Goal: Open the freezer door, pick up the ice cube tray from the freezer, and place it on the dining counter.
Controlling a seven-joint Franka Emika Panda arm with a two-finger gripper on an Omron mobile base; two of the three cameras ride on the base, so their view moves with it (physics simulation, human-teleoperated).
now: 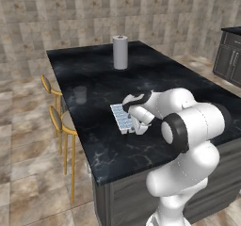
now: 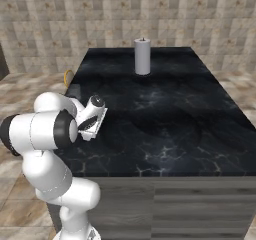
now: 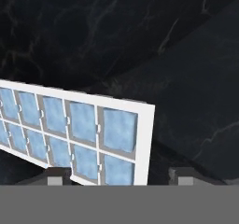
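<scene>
The ice cube tray (image 1: 120,117), pale blue cells in a white frame, lies on the glossy black dining counter (image 1: 160,74) near its left front edge. My gripper (image 1: 135,127) hangs right over the tray's near end, pointing down at the counter top. In the hand view the tray (image 3: 79,129) runs in two rows from the left edge toward the middle. The two dark fingertips (image 3: 183,175) stand wide apart, and the right one is clear of the tray's white rim. From the right base view the tray (image 2: 99,119) is largely hidden by my gripper (image 2: 90,126). The gripper is open.
A grey paper towel roll (image 1: 120,52) stands upright at the far middle of the counter (image 2: 175,109). A faint clear glass (image 1: 80,94) stands left of the tray. Two gold metal stools (image 1: 62,122) line the counter's left side. Dark cabinets (image 1: 230,55) stand at far right.
</scene>
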